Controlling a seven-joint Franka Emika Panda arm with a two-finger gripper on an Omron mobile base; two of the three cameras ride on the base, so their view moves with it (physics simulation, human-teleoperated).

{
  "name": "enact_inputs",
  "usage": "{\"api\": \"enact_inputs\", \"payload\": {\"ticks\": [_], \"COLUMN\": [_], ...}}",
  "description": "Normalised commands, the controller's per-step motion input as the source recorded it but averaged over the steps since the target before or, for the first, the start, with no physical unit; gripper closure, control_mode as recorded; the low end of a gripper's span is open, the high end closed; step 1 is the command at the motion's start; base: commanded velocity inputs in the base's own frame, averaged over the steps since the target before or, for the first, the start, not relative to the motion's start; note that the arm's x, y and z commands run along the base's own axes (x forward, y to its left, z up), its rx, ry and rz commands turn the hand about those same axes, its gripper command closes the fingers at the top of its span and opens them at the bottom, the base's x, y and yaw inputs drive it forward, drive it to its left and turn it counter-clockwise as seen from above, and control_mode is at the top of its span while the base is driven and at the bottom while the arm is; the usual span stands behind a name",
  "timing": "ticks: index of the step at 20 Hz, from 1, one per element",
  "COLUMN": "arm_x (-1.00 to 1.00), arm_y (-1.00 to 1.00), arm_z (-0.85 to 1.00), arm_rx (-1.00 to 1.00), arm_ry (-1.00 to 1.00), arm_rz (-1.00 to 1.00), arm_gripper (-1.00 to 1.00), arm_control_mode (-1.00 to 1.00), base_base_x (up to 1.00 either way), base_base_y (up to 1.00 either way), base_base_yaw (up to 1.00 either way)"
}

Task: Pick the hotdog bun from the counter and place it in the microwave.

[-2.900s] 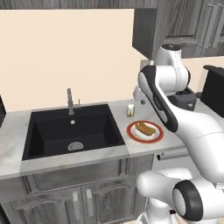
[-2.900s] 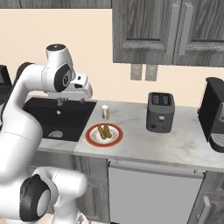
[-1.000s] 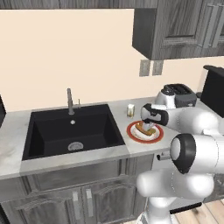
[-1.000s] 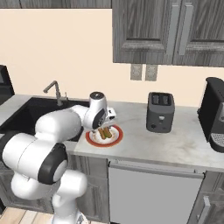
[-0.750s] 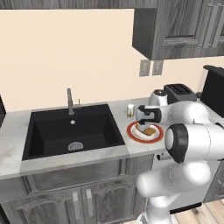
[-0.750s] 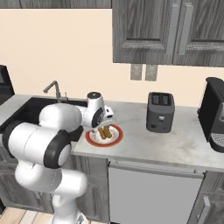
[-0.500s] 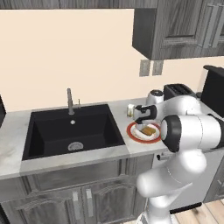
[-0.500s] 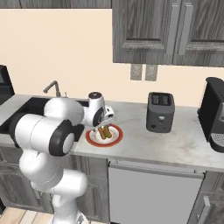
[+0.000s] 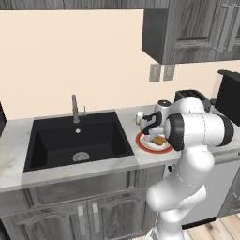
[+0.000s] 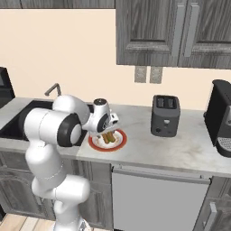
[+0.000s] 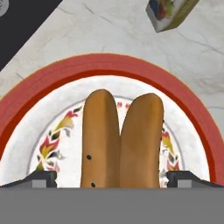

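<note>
The hotdog bun (image 11: pixel 121 140) lies on a red-rimmed white plate (image 11: pixel 39 96), its two brown halves side by side with a narrow split running between them. In the hand view it sits dead centre and close up, its near end running down to the bottom of the picture. The gripper (image 11: pixel 111 177) hangs directly over it: one dark finger tip (image 11: pixel 41 177) shows off the bun's left flank and the other off its right flank, so the jaws stand spread wide with the whole width of the bun between them. Neither tip appears to touch the bread.

From the right base view, the gripper (image 10: pixel 107 131) is down low over the plate (image 10: pixel 118 143), with the bun (image 10: pixel 108 138) peeking out beneath the hand. The left base view shows the same from the other side: the arm folded forward, the hand (image 9: pixel 151 125) bent over the plate (image 9: pixel 144 143), the bun (image 9: pixel 158 140) a small orange-brown shape under it.

The plate rests on the counter (image 10: pixel 180 151), just to the right of the black sink (image 9: pixel 77 138) with its faucet (image 9: pixel 74 108). A small carton (image 11: pixel 168 13) stands on the stone just beyond the plate's far rim. Further right along the counter are a black toaster (image 10: pixel 164 115) and a dark coffee machine (image 10: pixel 221 117), both well apart from the plate.
</note>
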Motion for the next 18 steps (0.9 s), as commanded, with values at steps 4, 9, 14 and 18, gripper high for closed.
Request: {"api": "enact_inputs", "payload": {"ticks": [4, 9, 14, 18], "arm_x": [0.06, 0.09, 0.15, 0.04], "arm_y": [0.0, 0.0, 0.0, 0.0], "arm_z": [-0.33, -0.25, -0.25, -0.26], "arm_rx": [0.0, 0.0, 0.0, 0.0], "arm_ry": [0.0, 0.0, 0.0, 0.0], "arm_rz": [0.0, 0.0, 0.0, 0.0], "arm_gripper": [-1.0, -1.0, -1.0, 1.0], "arm_control_mode": [-1.0, -1.0, -1.0, -1.0], "base_base_x": [0.0, 0.0, 0.0, 0.0], "base_base_y": [0.0, 0.0, 0.0, 0.0], "base_base_yaw": [0.0, 0.0, 0.0, 0.0]}}
